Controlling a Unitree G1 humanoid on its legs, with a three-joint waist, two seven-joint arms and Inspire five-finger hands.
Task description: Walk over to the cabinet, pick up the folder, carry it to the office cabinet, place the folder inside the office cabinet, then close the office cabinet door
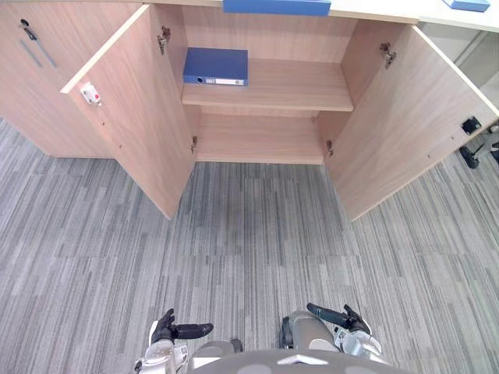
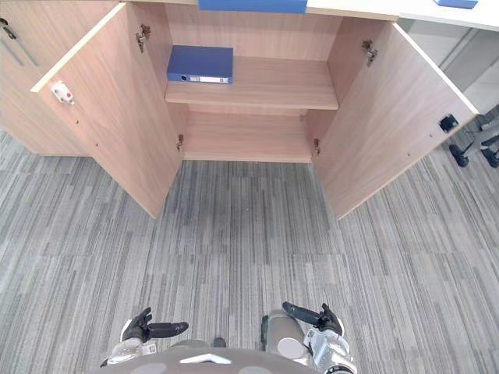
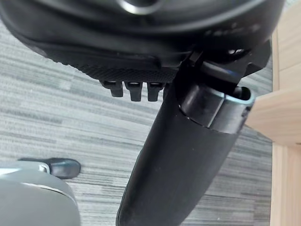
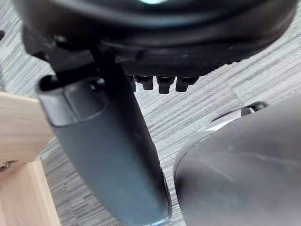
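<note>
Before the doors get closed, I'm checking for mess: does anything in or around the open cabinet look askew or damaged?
Nothing stands out. The blue folder lies flat at the left of the upper shelf, and the left door and right door hang straight, wide open.

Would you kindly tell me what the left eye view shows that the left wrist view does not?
Left eye view alone: the blue folder lying on the open cabinet's upper shelf, plus the right robot hand. Left wrist view alone: a close look along the thumb. Shared: the left robot hand, grey carpet, cabinet wood.
</note>
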